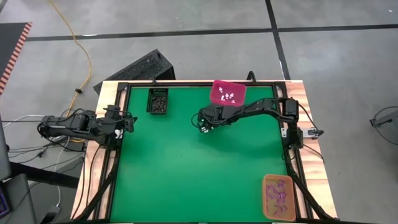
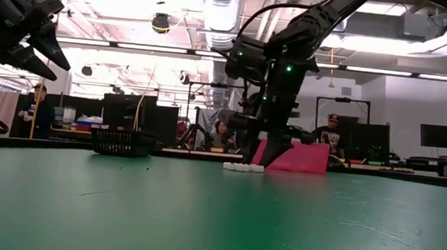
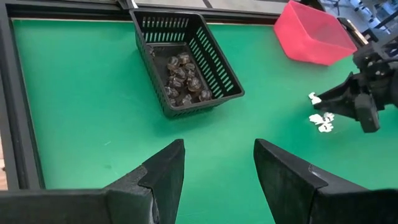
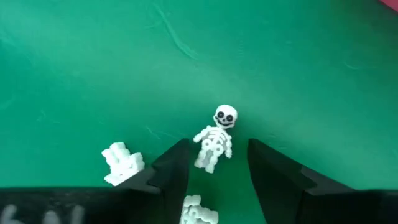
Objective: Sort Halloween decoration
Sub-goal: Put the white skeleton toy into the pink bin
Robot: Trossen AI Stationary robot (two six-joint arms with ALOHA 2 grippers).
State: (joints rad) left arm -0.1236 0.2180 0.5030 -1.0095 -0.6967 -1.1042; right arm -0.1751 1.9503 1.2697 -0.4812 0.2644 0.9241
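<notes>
Right hand (image 4: 217, 171) open, straddling white skeleton (image 4: 214, 138) near pink bin (image 1: 227, 93) at table far edge, positioned for pickup; left hand (image 3: 217, 168) open, idle

1. Grey concrete floor (image 1: 186, 18) crossed by dark tape lines.
2. Yellow cable (image 1: 79, 53) trails across it.
3. Long ceiling strip lights (image 2: 134, 49) glow over distant dark monitors (image 2: 437, 136).

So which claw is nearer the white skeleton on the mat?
Right. The right claw stands open, straddling the white skeleton; the left claw waits at the table's left edge, far from it.
</notes>
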